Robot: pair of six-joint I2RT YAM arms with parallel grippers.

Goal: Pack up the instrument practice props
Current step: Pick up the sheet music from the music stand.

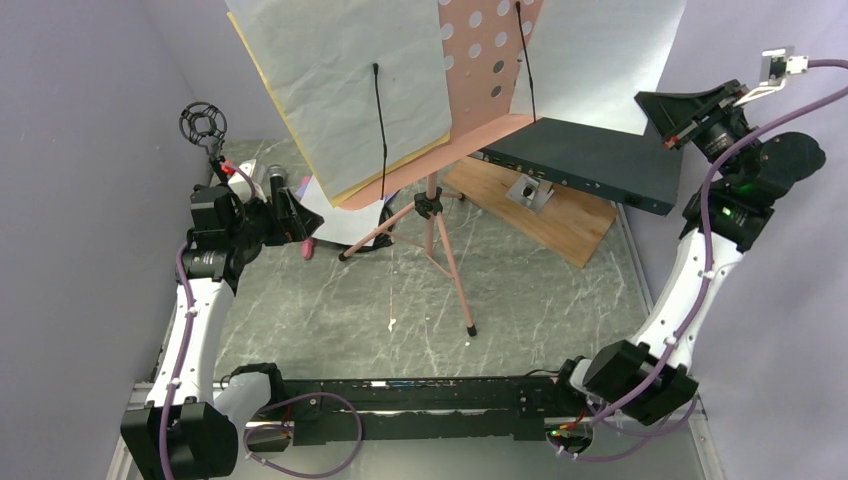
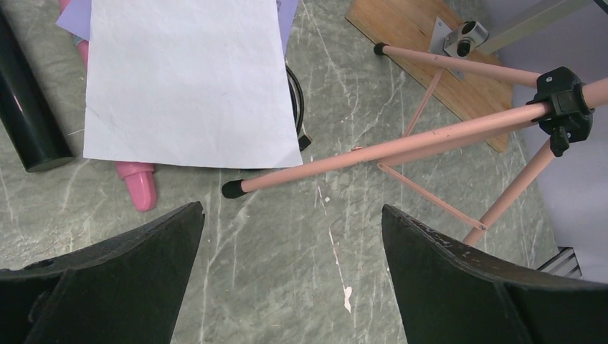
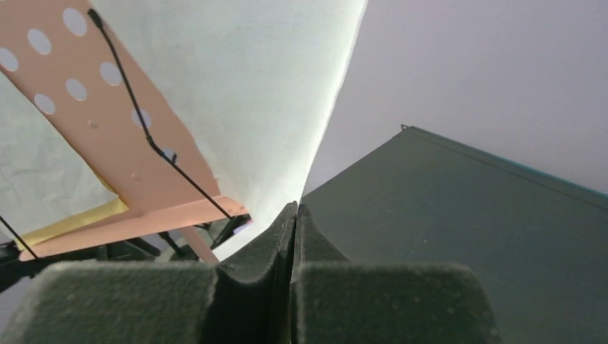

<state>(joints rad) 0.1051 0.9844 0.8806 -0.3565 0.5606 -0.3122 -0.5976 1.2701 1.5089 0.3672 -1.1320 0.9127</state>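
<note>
The pink perforated music desk (image 1: pixel 480 60) stands on its pink tripod legs (image 1: pixel 440 250) at the back middle and holds white and yellow pages (image 1: pixel 340 80). My right gripper (image 1: pixel 650 105) is raised at the right edge of the desk's right-hand white page (image 1: pixel 590 50). In the right wrist view its jaws (image 3: pixel 295 208) are shut, and the page's (image 3: pixel 272 86) edge runs down into them. My left gripper (image 2: pixel 290 211) is open and empty above the table, near a tripod foot (image 2: pixel 233 188). A loose white page (image 2: pixel 186 79) lies over a pink microphone (image 2: pixel 140 186). A black cylinder (image 2: pixel 29 115) lies beside it.
A black ring-shaped mic holder (image 1: pixel 205 122) stands at the back left. The dark teal rack box (image 1: pixel 580 160) is held up above the wooden board (image 1: pixel 550 215) at the back right, just under my right gripper. A metal bracket (image 2: pixel 466 36) sits on the board. Purple walls close both sides.
</note>
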